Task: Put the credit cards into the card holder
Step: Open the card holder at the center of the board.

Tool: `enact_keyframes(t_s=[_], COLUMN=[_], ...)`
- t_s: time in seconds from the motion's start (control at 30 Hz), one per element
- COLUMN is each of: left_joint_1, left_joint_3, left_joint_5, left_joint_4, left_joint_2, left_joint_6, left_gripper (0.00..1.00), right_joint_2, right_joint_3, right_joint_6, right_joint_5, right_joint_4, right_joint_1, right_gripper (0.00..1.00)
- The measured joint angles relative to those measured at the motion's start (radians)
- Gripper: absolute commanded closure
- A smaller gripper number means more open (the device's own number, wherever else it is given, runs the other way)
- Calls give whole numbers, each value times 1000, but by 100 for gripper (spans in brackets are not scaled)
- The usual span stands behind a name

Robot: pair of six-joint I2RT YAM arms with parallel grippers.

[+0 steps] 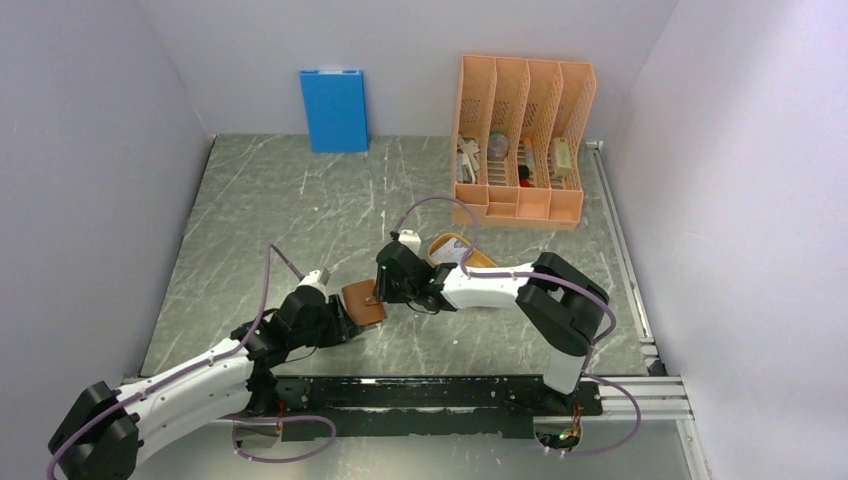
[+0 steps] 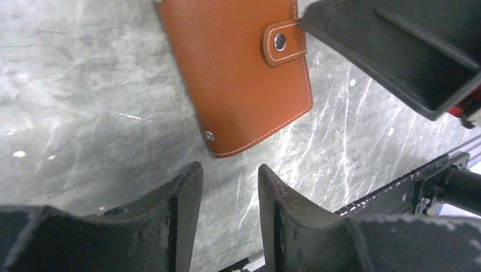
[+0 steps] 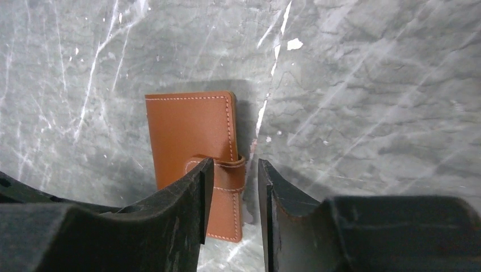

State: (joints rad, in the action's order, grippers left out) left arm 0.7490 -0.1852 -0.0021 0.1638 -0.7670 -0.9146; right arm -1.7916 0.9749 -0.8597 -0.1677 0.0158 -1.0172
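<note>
Card holder (image 1: 363,303) lay closed on the desk (image 1: 300,200) between your arms. Right end effector (image 3: 232,165) straddled its snap strap (image 3: 230,170), part open, nothing gripped. Left end effector (image 2: 230,177) hung just short, part open, empty. Likely light, supple leather: take hold at the strap.

This is a robotics lab, set up as a boxed-in test cell. The left arm (image 1: 190,385) and right arm (image 1: 490,285), both white and black, are bolted to a black rail (image 1: 420,392) behind the left gripper (image 1: 352,325) and right gripper (image 1: 378,290). Purple cables (image 1: 437,200) loop off them. Bare pale walls (image 1: 90,200) close in the marbled grey table (image 1: 270,200) on three sides. An aluminium rail (image 1: 622,250) runs along the edge to the right of the right gripper. Far beyond both grippers, by the back wall, stand a blue box (image 1: 333,110) and an orange file rack (image 1: 520,140) holding oddments.
</note>
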Motion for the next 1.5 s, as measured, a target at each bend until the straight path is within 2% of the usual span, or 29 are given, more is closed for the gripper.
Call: enact_keyframes(t_s=[0.23,0.43,0.67,1.0,1.5], left_joint_1=[0,-2,-40,-122,-137], left_joint_3=[-81,-139,-139,-71,-46], left_joint_5=[-74,-82,-55,-27,-10], left_joint_4=[112,48,-51,-99,-134], left_joint_2=[64,-26,-172,-175,-167], left_joint_6=[6,2,-28,-44,-45], left_gripper=[57,75,95,95,95], right_joint_2=[88,87,7,-90,-165], right_joint_3=[43,145,223,294,375], right_joint_6=[111,188,210,208,209], right_joint_5=[-25,-44,-78,-103,-140], right_joint_4=[-132,-205,-274,-353,-425], right_joint_1=[0,-32,-89,-101,-127], right_gripper=[57,58,60,58,56])
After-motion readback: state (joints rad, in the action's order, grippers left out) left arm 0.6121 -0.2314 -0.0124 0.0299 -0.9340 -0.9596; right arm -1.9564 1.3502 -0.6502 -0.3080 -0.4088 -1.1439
